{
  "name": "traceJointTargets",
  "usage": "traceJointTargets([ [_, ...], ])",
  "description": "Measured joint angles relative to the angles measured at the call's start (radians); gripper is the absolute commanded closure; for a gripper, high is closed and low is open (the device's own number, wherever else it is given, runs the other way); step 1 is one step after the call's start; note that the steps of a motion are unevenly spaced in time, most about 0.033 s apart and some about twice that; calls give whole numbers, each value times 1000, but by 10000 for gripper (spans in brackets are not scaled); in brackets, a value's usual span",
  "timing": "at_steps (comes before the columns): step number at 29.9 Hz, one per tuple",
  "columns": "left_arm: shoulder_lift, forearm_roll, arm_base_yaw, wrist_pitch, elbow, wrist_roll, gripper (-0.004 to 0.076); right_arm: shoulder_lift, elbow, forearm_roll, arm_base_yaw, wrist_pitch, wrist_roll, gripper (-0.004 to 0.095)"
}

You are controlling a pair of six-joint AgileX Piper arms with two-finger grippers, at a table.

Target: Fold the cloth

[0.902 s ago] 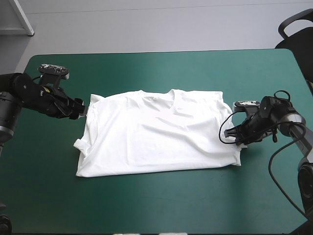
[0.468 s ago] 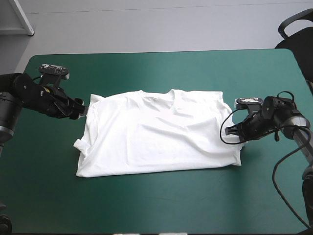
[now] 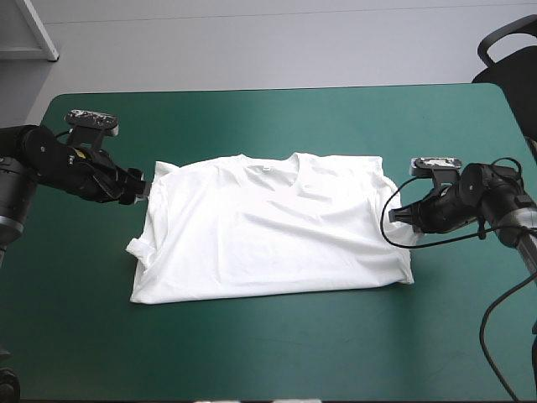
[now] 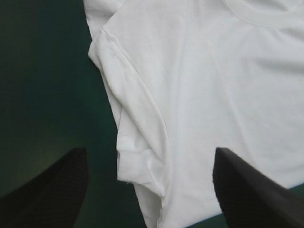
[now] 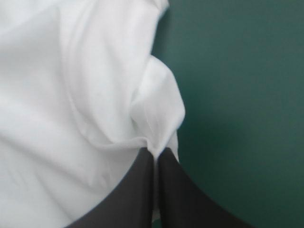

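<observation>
The T-shirt [image 3: 268,227] lies spread flat at the middle of the bench [image 3: 268,117], on its teal-green cover. Its collar points to 12 o'clock and its hem to 6 o'clock, with some creases across the body.

At the shirt's 3 o'clock edge the right claw [image 3: 401,217] is raised a little above the bench, lifting the fabric's edge. At about 10 o'clock, by the shoulder, the left claw [image 3: 143,191] hovers well above the bench.

This looks like the lifting step that comes ahead of a fold. One side is gripped and the other is not. The next move probably calls for the right claw to carry its gripped edge inward over the shirt, while the left claw stays still.

From above, neither claw's opening can be read. The wrist views settle that:
- **Left wrist view:** the left claw [image 4: 149,151] is spread wide with nothing in it. Its black fingers stand apart either side of the T-shirt [image 4: 213,85], whose sleeve is turned in over the body just ahead.
- **Right wrist view:** the right claw [image 5: 155,153] is pinched almost together on a raised pleat of the T-shirt [image 5: 71,95] at its edge. Bare cover lies beyond that edge.

Only the high view shows the whole outline of the shirt and how squarely it sits.
</observation>
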Motion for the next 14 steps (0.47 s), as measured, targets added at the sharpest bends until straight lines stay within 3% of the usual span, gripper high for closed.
traceJointTargets([
  [14,0,-1,0,0,0,-3,184,-5,-74,105,270,-40,-101,921],
])
